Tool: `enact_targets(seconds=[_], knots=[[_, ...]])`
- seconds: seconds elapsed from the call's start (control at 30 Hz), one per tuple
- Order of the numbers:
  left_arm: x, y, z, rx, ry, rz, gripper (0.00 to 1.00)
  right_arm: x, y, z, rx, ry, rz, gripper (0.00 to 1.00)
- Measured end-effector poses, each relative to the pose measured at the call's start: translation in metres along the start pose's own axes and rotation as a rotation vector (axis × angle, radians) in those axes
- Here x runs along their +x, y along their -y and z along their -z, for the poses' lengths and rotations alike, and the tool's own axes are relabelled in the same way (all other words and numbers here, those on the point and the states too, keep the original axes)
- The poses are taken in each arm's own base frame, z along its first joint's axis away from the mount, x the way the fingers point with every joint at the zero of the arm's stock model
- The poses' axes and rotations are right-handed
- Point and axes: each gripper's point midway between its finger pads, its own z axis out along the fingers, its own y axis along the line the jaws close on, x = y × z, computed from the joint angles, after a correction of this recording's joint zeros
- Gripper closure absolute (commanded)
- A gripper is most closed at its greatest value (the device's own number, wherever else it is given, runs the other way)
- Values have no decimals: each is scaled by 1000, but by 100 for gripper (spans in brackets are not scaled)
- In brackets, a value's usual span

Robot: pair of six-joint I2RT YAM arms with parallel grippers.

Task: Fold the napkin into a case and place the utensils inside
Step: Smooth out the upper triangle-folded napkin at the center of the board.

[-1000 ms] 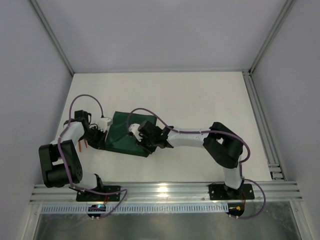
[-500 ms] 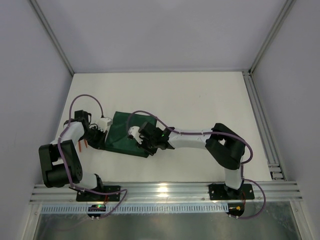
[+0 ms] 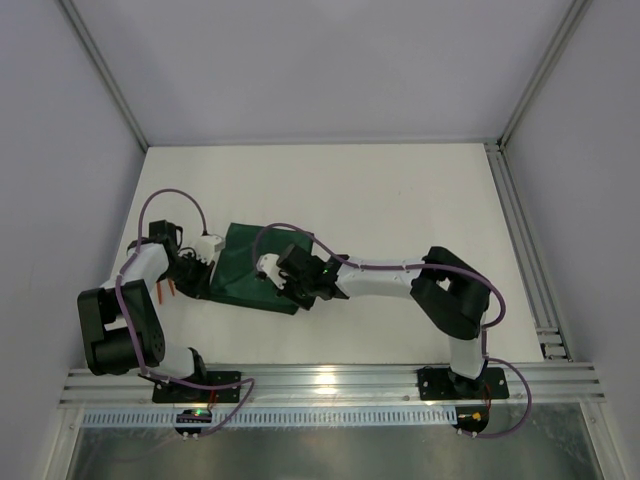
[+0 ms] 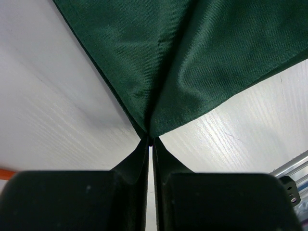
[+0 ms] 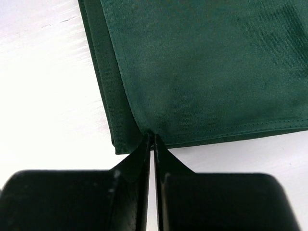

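Your napkin [image 3: 240,262] lies left of centre, spreading away from both pairs of jaws: the left gripper [image 4: 150,139] clamps its left corner, the right gripper [image 5: 154,137] a top-layer corner.

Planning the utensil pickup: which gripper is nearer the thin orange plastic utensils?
Left. The left gripper pinches a corner of the dark green cloth napkin, right beside the orange utensils. The right gripper pinches another corner farther along the napkin, away from them.
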Motion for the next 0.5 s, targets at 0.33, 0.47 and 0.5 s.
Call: enact_targets(seconds=[0.33, 0.47, 0.5], knots=[[0, 0, 0, 0, 0, -1, 97, -3, 3, 3, 22, 7, -1, 96], [0, 0, 0, 0, 0, -1, 97, -9, 4, 11, 26, 29, -1, 96], [0, 0, 0, 0, 0, -1, 97, -12, 3, 15, 26, 38, 0, 96]])
